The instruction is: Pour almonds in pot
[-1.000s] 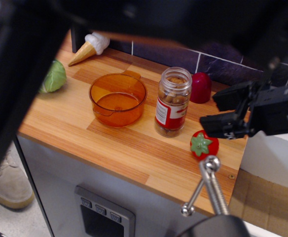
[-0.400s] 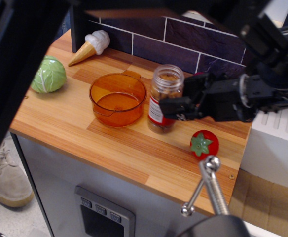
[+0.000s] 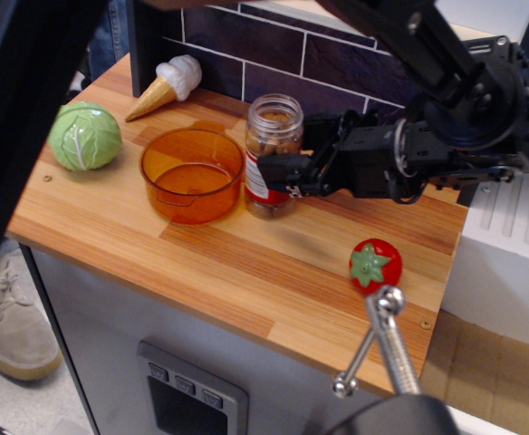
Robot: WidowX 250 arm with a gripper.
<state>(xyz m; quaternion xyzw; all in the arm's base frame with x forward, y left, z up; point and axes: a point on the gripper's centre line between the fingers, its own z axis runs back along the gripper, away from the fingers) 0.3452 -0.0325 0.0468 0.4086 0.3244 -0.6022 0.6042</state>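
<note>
The almonds fill a clear jar with a red-and-white label, standing upright with no lid on the wooden counter. The orange translucent pot stands right beside it on the left, touching or nearly touching. My black gripper reaches in from the right at label height. Its jaws stand apart, one on each side of the jar. The front finger lies across the label and the rear one is mostly hidden. I cannot tell whether the pads press on the jar.
A green cabbage ball sits at the left. An ice-cream cone lies by the dark tiled back wall. A red tomato sits near the front right edge. A metal rod crosses the foreground.
My gripper has moved left from the counter's right end to the jar. The jar slid left with it, against the pot. The pot shifted left too.
</note>
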